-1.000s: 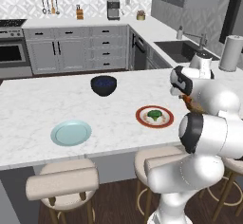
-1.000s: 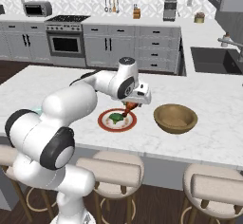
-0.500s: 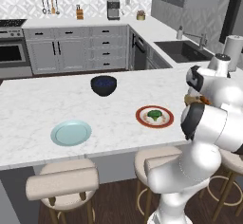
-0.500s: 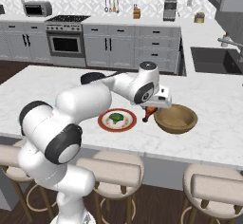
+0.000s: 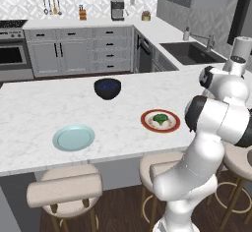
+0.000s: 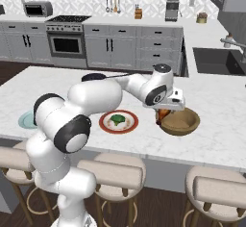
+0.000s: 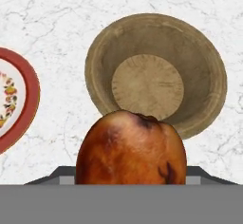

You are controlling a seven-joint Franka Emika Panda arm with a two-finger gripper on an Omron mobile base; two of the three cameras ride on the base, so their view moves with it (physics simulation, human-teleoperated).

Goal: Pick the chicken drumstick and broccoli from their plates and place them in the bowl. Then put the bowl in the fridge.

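Observation:
My gripper [image 6: 164, 114] is shut on the orange-brown chicken drumstick [image 6: 163, 117], which hangs just above the left rim of the empty wooden bowl [image 6: 185, 123]. In the hand view the drumstick [image 7: 130, 148] fills the lower middle between the fingers, with the bowl [image 7: 201, 66] right beyond it. The broccoli [image 6: 116, 120] lies on the red-rimmed white plate [image 6: 106, 126], left of the bowl. The broccoli [image 5: 159, 118] sits on that plate [image 5: 146, 123] in the left base view too. The pale blue-green plate [image 5: 74, 137] is bare. The fridge is out of view.
A small dark bowl [image 5: 107, 88] stands toward the far side of the marble island [image 5: 34, 108]. Stools [image 6: 110, 173] line the near edge. A sink [image 5: 189, 51] sits in the counter at the back right.
The arm swung right, carrying the drumstick from above the red-rimmed plate to the wooden bowl's left rim. The grip has not changed.

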